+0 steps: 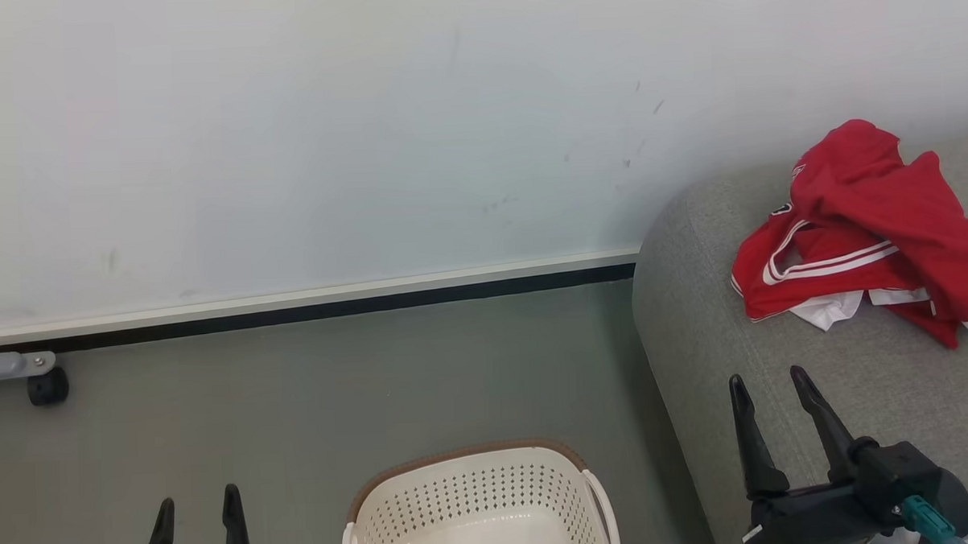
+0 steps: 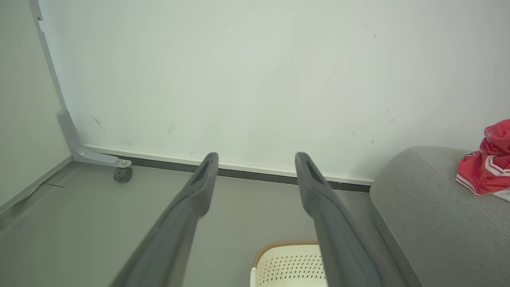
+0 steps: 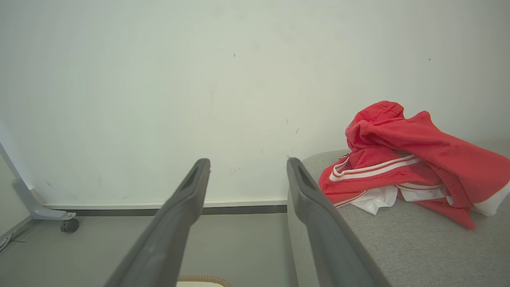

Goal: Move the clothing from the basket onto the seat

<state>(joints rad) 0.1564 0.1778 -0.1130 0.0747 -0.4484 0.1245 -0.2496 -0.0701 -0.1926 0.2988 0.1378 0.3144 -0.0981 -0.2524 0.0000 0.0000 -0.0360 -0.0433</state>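
Pale wall (image 1: 286,150) w/ dark skirting at the back, grey floor (image 1: 295,407) below. Far right, the clothes (image 1: 877,226), red w/ white stripes, lie heaped on the sofa (image 1: 720,352), close to the wall. Near me the basket (image 1: 475,490) stands on the floor, just left of the sofa. My right pincer (image 1: 766,375) hangs over the sofa's near part, fingers apart, clear of the clothes. My left pincer (image 1: 200,497) is over the floor left of the basket, also spread.

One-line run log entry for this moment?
red garments: heaped on grey sofa | laundry basket: no clothing in visible part | left gripper: open, holds nothing | right gripper: open over sofa, holds nothing
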